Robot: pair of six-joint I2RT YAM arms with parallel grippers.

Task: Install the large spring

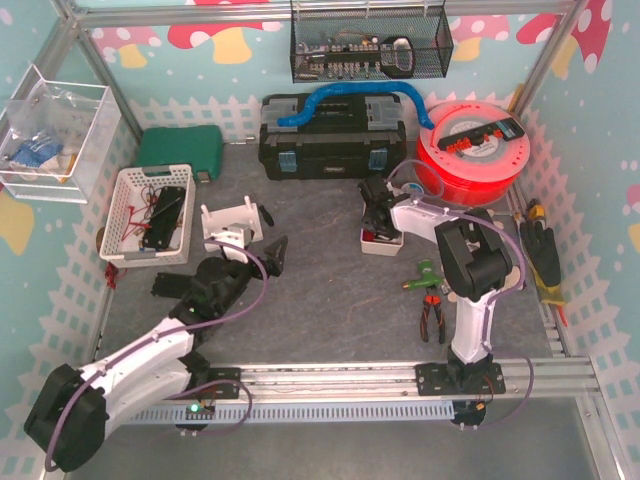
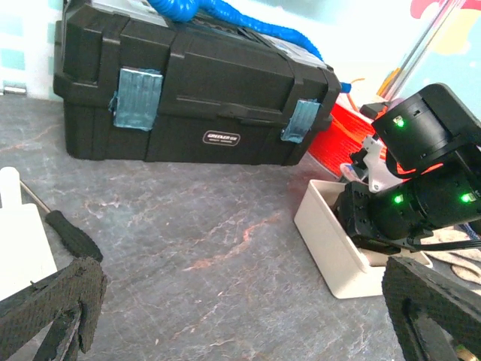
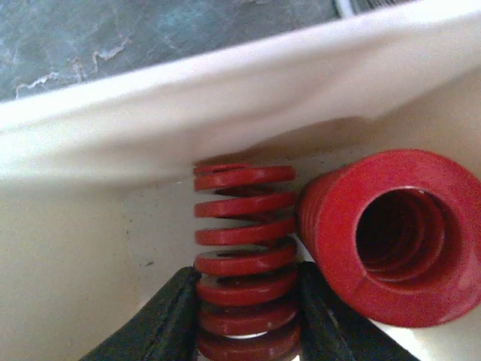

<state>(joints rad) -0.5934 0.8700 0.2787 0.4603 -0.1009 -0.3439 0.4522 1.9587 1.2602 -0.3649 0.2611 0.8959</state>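
Inside the white bin: the large spring (image 3: 244, 256) is lain along the wall, a second red spring (image 3: 391, 237) touching it at three o'clock.
Bin position: the white bin (image 1: 381, 243) is sat on the bench (image 1: 320, 210), at six o'clock of the black toolbox (image 1: 332, 137).
Right claw (image 3: 246, 320): clenched on the large spring's lower coils, a pad on either side.
Left claw (image 2: 240, 316): released, held above bare bench, nothing between its pads.
Step in hand: pickup, judged from the grip; installation not yet begun.
Next move: a straight lift clear of the bin wall is called for, with the neighbouring spring left undisturbed.
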